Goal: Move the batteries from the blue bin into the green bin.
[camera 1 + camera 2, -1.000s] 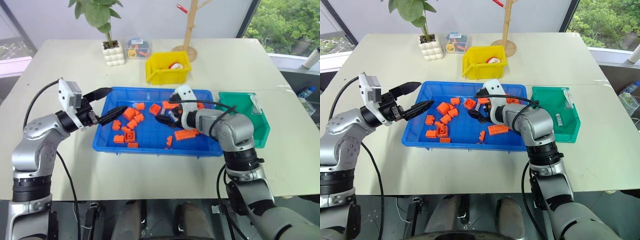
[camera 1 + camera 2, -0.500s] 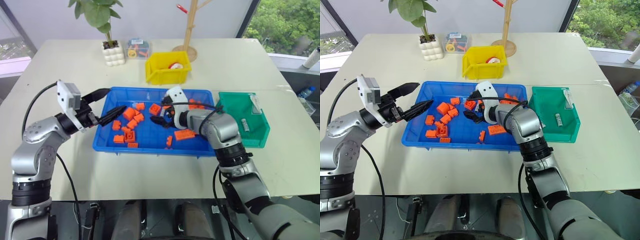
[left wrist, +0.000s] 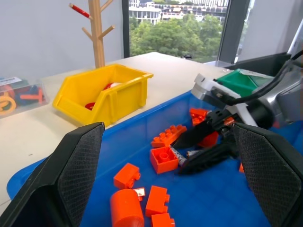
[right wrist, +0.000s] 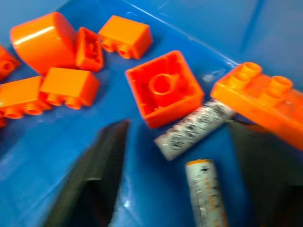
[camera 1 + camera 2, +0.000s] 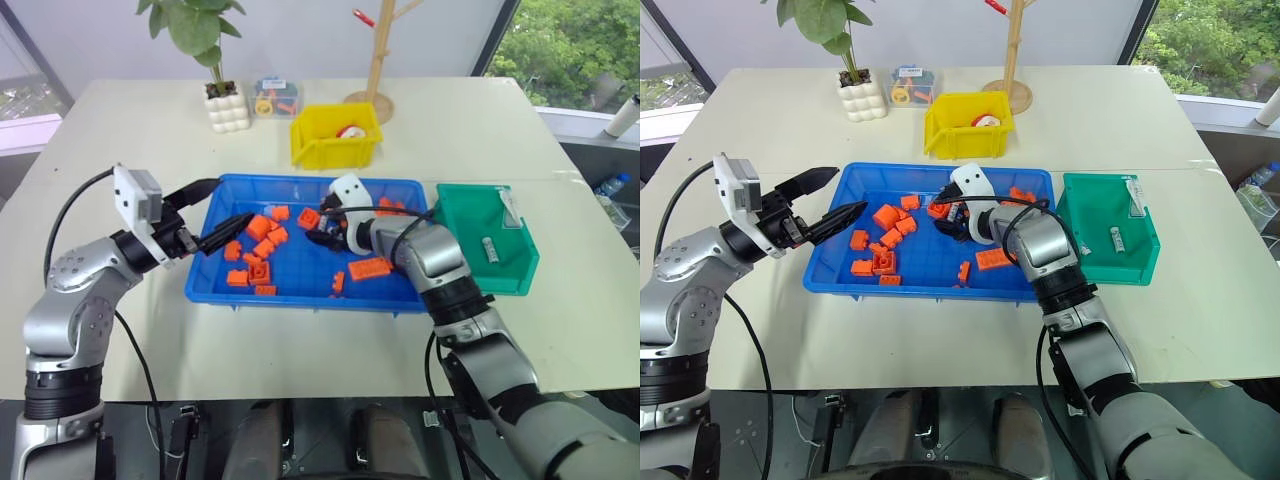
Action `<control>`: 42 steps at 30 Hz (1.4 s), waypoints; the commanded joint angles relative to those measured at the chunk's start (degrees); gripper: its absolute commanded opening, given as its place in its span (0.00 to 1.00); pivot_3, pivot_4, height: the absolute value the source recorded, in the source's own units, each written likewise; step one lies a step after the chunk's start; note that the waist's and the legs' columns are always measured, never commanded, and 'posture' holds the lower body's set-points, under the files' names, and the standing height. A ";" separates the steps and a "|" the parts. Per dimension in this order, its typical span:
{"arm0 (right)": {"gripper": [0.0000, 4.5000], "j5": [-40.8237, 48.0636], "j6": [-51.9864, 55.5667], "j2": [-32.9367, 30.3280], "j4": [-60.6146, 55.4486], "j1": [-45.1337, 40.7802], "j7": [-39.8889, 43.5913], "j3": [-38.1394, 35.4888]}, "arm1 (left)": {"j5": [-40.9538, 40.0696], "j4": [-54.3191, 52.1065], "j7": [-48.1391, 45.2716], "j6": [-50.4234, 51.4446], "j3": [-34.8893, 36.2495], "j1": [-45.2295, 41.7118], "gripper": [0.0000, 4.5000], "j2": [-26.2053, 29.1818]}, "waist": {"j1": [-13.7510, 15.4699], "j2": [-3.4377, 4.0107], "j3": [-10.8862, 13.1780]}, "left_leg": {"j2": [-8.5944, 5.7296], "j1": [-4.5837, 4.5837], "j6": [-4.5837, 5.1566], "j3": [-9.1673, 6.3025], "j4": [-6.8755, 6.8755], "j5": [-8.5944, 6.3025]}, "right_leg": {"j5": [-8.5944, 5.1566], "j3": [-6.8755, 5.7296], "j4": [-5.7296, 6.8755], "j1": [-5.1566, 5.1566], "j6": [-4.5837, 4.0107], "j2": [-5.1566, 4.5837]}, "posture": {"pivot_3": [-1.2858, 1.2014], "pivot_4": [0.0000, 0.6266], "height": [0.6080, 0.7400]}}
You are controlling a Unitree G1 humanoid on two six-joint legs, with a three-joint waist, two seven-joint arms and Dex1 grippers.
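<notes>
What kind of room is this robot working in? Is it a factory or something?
Probably not a factory: it looks like an office or lab room. The work sits on a plain pale table beside large windows with trees outside, with a potted plant and a wooden stand behind the blue bin.

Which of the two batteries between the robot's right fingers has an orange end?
The battery lying clear of the bricks, with an orange band at its tip. The other battery is plain silver-grey with round markings and rests against the square orange brick.

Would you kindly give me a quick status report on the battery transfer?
Right gripper down in blue bin, fingers straddling two batteries, nothing gripped. Left gripper open at the bin's left edge. Orange brick touching one battery. One battery already in green bin.
</notes>
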 commanded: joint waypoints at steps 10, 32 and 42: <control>0.00 -2.73 -1.23 0.23 0.74 -1.27 1.35 0.39 | -0.80 -1.63 0.73 -1.17 1.68 -0.17 1.00 0.36 | 0.03 0.00 0.00 | 0.00 0.00 0.00 0.00 0.00 0.00 | 0.00 0.00 0.00 0.00 0.00 0.00 | 0.52 0.24 1.00; 0.00 -0.95 2.53 -2.47 -4.21 -4.50 -0.08 -6.73 | -1.06 1.26 -5.21 -0.88 0.07 -0.02 1.00 1.87 | 0.03 0.02 0.01 | 0.00 -0.02 -0.01 0.03 -0.02 0.01 | 0.00 0.00 0.01 -0.05 0.00 -0.01 | 0.52 0.24 1.00; 0.00 4.46 20.86 -16.54 -28.16 -6.62 1.71 -14.36 | 1.13 9.24 -16.20 -2.14 -7.93 -7.90 1.00 1.93 | 0.45 0.01 0.01 | -0.02 -0.07 0.00 0.02 -0.01 0.00 | 0.00 -0.01 -0.01 -0.06 0.00 -0.03 | 0.52 0.24 1.00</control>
